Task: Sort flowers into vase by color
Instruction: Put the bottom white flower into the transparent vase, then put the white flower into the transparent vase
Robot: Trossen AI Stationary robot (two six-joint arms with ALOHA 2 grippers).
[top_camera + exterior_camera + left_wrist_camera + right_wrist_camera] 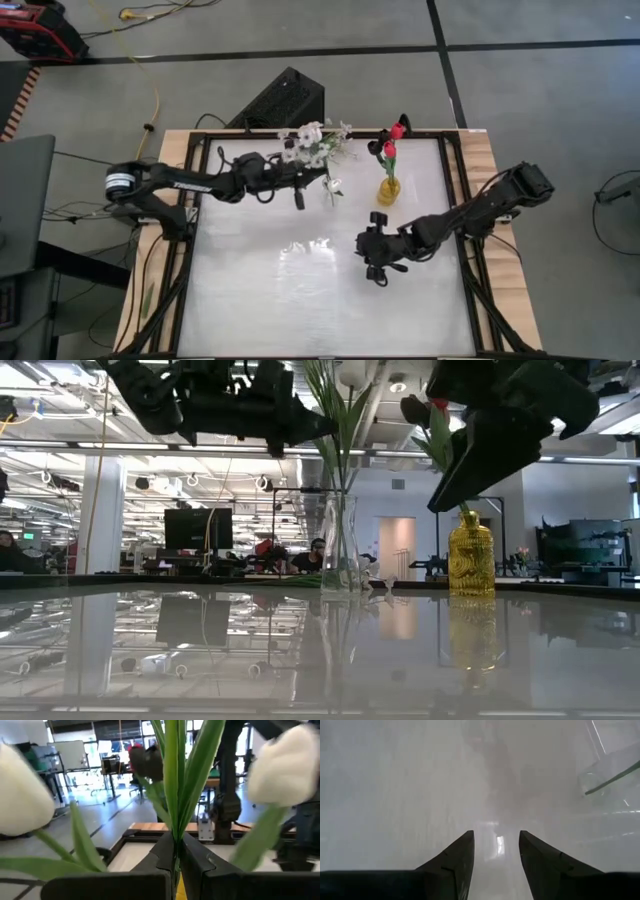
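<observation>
A clear glass vase (340, 545) stands at the far middle of the table and holds white tulips and small white blossoms (315, 145) on green stems. To its right, a yellow vase (388, 190) carries red tulips (393, 140) and a dark bloom (376, 148). My left gripper (175, 857) reaches in from the left, above the clear vase, and is shut on green stems among the white tulips (287, 765). My right gripper (378, 270) hangs open over bare table, nearer than the yellow vase, and holds nothing. My left gripper pinches the green stems (175, 827) between its two fingers, below the white heads and above the clear vase's mouth. The fingers come in level from the table's left, across the stems. The stems stand upright and run down into the clear vase (340, 510).
A white tabletop (300, 290) with a black frame spreads out on the near side of both vases. A black box (285, 100) sits beyond the far edge. The clear vase's base (612, 770) shows past my right fingers. People sit in the room behind.
</observation>
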